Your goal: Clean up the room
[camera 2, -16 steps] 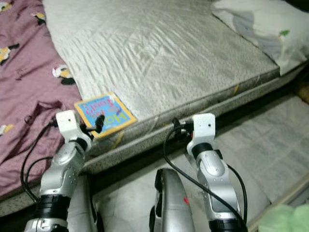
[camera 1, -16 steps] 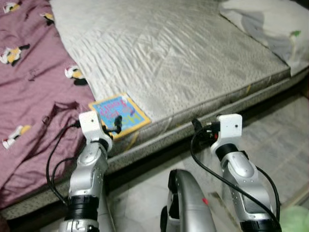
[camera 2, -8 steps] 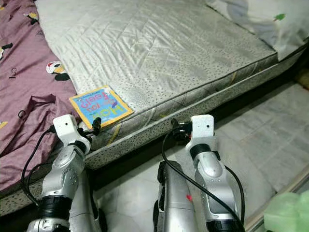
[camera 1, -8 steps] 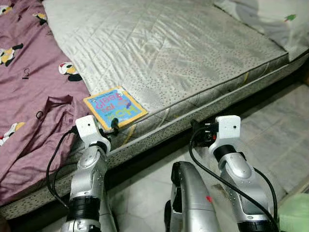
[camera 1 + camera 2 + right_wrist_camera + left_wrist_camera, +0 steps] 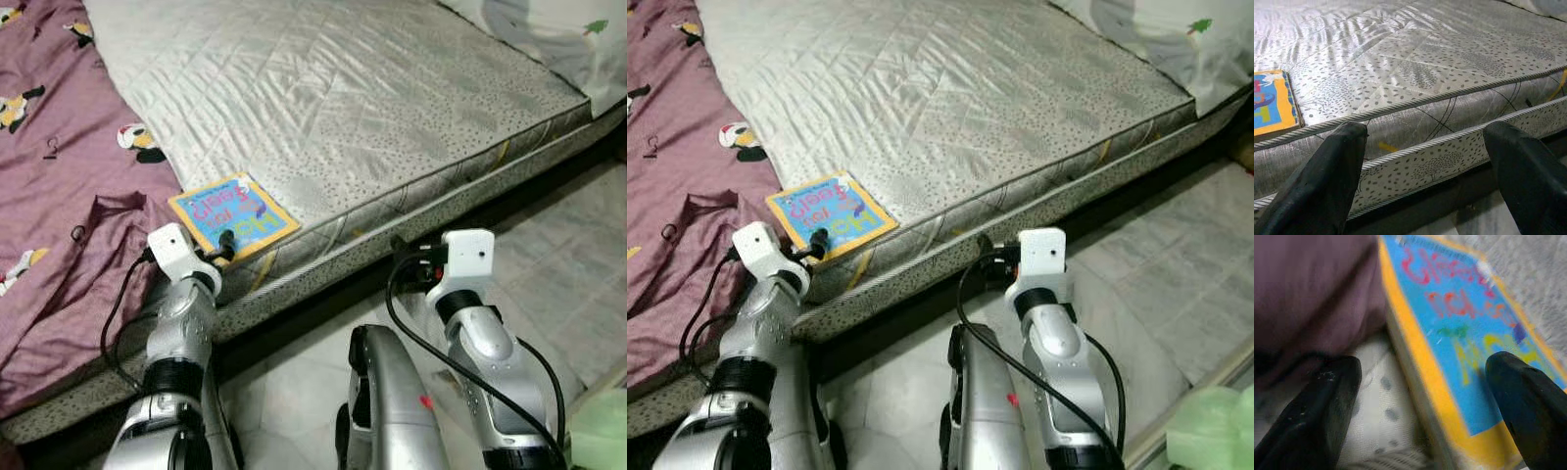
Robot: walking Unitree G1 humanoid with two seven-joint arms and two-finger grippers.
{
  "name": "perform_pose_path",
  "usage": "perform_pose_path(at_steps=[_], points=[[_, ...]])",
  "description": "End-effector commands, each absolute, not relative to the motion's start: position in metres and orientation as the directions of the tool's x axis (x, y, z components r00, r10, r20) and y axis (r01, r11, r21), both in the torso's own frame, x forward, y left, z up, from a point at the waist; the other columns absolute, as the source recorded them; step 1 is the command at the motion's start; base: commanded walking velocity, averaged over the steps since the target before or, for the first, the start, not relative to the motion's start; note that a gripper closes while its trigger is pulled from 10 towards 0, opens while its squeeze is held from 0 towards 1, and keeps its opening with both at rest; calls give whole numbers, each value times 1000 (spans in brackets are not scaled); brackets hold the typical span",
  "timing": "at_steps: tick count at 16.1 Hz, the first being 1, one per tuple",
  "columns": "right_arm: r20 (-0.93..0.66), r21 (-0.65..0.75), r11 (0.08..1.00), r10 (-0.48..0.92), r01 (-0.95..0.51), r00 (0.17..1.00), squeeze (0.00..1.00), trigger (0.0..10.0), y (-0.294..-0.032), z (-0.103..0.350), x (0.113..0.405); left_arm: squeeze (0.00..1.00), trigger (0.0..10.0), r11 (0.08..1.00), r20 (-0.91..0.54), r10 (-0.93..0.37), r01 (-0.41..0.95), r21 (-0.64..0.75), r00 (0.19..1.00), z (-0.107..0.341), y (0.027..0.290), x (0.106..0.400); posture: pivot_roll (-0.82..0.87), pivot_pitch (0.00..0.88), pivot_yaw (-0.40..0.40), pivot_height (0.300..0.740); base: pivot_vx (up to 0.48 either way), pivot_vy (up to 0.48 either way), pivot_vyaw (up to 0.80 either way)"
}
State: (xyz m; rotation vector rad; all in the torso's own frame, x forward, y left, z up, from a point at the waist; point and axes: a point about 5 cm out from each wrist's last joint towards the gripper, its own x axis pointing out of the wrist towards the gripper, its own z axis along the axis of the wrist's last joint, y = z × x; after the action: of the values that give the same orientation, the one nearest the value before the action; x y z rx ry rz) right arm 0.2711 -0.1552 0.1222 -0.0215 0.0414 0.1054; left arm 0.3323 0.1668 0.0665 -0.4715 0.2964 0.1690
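Grey mattress (image 5: 372,108) carries the picture book (image 5: 232,214) at its near left edge, where the left gripper (image 5: 1415,396) has advanced, fingers wide astride its corner, ready to grasp; right gripper (image 5: 1422,166) idles open.

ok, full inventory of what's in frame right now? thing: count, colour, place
book: 1, blue cover with yellow border, near edge of mattress beside the purple sheet
mattress: 1, silver-grey quilted, across the scene
sheet: 1, purple with cartoon prints, on the robot's left
pillow: 1, white, far right corner
green thing: 1, pale green, blurred, lower right on floor
left gripper: 1, black fingers, open astride the book's edge
right gripper: 1, black fingers, open, before the mattress side
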Motion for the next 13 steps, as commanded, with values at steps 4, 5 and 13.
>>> perform_pose_path(at_steps=[4, 5, 13], points=[[-28, -37, 994, 98, -99, 995, 0, 10000, -154, 125, 272, 0, 10000, 850, -428, 46, -260, -457, 902, 46, 172, 332, -110, 88, -8, 471, 0, 0, 0], [-27, -37, 995, 92, -93, 995, 0, 10000, -155, 125, 273, 0, 10000, 839, -402, 25, -238, -489, 915, 50, 172, 336, -102, 86, -10, 471, 0, 0, 0], [-17, -40, 992, 116, -117, 993, 0, 10000, -149, 122, 280, 0, 10000, 806, -402, -180, -99, -584, 898, 55, 146, 350, -129, 0, -28, 471, 0, 0, 0]])
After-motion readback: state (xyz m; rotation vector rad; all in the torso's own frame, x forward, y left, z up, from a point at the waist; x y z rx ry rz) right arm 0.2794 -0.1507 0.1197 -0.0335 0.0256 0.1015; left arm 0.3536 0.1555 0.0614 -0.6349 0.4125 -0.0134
